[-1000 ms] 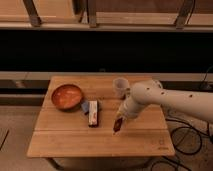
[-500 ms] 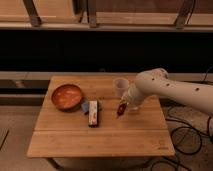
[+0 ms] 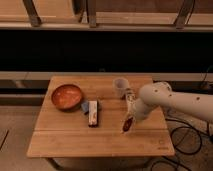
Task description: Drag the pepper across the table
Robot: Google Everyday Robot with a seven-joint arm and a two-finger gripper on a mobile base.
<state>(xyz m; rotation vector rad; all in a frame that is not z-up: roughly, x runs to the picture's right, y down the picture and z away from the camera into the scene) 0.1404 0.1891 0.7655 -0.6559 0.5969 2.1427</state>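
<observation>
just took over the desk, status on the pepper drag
Gripper low over table, right of middle. Pepper at its tip, held above the wood. Packet left, cup behind; both apart from pepper.

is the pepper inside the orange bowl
No, the pepper is held above the table in the gripper, well right of the orange bowl.

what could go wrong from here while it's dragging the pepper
1. The gripper is right at the pepper, near the table's front right area; a drag toward the front or right edge might carry the pepper off.
2. The clear cup stands just behind the arm, so a backward sweep may knock it over.
3. A drag to the left could bump the pepper into the packet.
</observation>
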